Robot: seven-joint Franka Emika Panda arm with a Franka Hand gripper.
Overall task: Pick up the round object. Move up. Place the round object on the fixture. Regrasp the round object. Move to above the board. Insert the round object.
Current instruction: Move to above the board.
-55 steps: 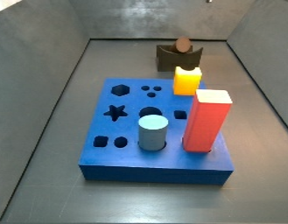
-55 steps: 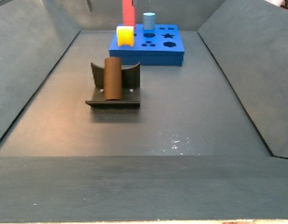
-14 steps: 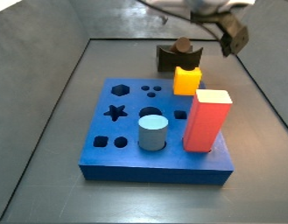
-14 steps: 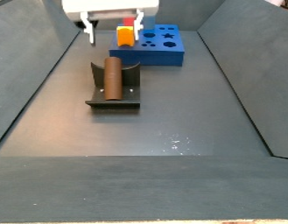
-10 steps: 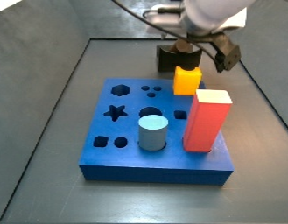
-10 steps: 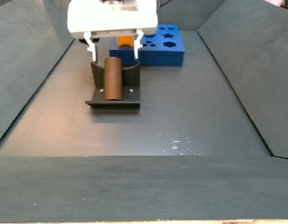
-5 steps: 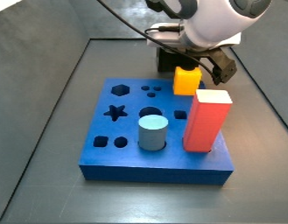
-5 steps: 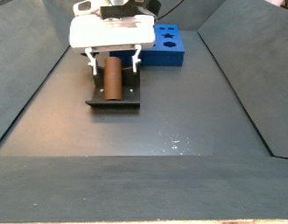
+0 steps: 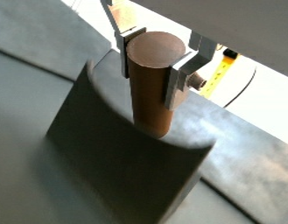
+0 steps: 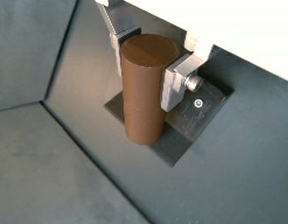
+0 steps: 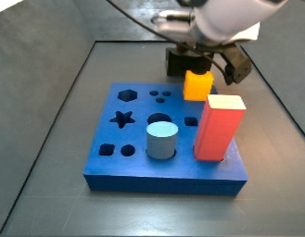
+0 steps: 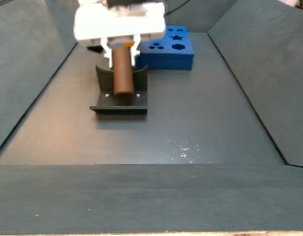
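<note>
Two silver fingers [image 9: 182,75] of your tool [image 9: 154,58] clamp the matte brown peg [image 10: 147,87], above the dark fixture [image 12: 119,100] on the grey floor [image 12: 179,138].

Reddish-brown round object [image 10: 149,87] held above dark fixture [image 12: 119,96] notch, between claw [image 9: 152,63] fingers (touching); blue board [image 11: 136,139] beyond.

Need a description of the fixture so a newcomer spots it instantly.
Start at the big blue board with shaped holes. Nearer the camera on the grey floor stands the fixture, a dark block on a base plate. The gripper straddles the reddish-brown cylinder peg held just above it; no other block is dark.
</note>
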